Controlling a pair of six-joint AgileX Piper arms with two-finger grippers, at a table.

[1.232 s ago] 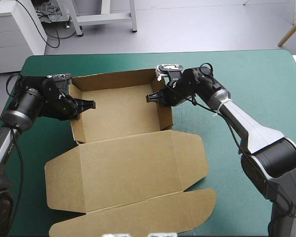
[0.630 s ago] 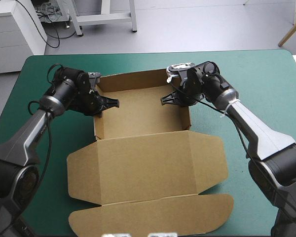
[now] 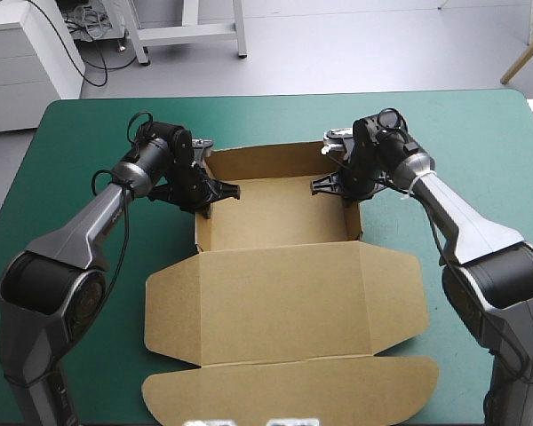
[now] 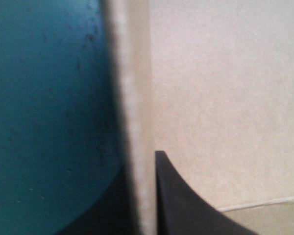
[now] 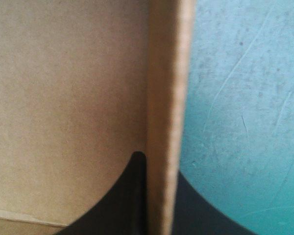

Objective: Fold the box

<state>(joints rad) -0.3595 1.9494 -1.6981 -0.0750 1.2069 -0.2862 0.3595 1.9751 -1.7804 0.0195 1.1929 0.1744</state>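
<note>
High view: the brown box point(image 3: 280, 266) lies in the middle of the table point(image 3: 71, 160). Its far part stands as an open tray point(image 3: 280, 217) with walls raised. Its lid point(image 3: 284, 306) is spread flat toward the near edge and ends in a long rounded flap point(image 3: 289, 390). Inside the tray are only the bare board floor and one black finger from each arm. The left gripper point(image 3: 211, 191) is pressed on the tray's left wall and the right gripper point(image 3: 333, 185) on its right wall. Each has one finger inside and one outside. Compared with the earlier pictures, the box and both arms have shifted to the right. The grips are on the same two walls and the lid is as flat as before.

Left wrist view: the left wall point(image 4: 132, 73) runs edge-on between the fingers of the left gripper point(image 4: 143, 166). The fingers are all but together, pinching the board. The inner finger lies against the tray's inside face and the outer one sits over the teal-green cover point(image 4: 44, 98). This closeness cannot be made out from above.

Right wrist view: the right wall point(image 5: 166, 98) is pinched the same way by the right gripper point(image 5: 161, 169). Board is on one side and the scratched cover point(image 5: 240, 98) on the other. Each wrist view shows a strip of the lid at the bottom.
</note>
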